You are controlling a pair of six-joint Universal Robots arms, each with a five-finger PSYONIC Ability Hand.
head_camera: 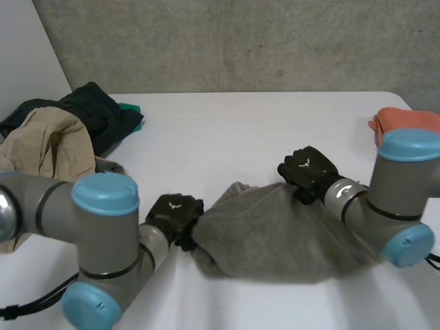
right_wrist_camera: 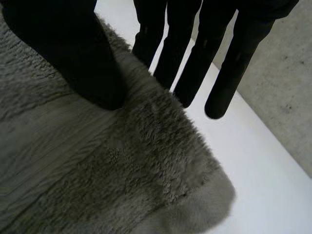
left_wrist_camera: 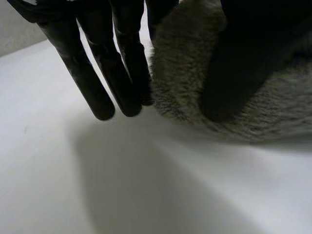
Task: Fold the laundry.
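Left hand (head_camera: 175, 214) pinching grey towel (head_camera: 275, 234) edge, right hand (head_camera: 309, 168) pinching its corner, white table (head_camera: 240, 137), concrete wall (head_camera: 240, 41)

Grey towel (head_camera: 275, 234), clothes pile (head_camera: 62, 134) (white table (head_camera: 261, 130))

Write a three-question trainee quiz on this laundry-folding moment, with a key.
1. True or false: the orange cloth lies in the clothes pile beside the left arm.
2. Which cloth do the left hand and the right hand both pinch between thumb and fingers? A) a beige one B) the grey fleece cloth C) the orange one
3. Complete: in the head view, the left hand holds the grey fleece cloth at its ___ end.
Key: 1 false, it lies apart, behind the right arm; 2 B; 3 left.
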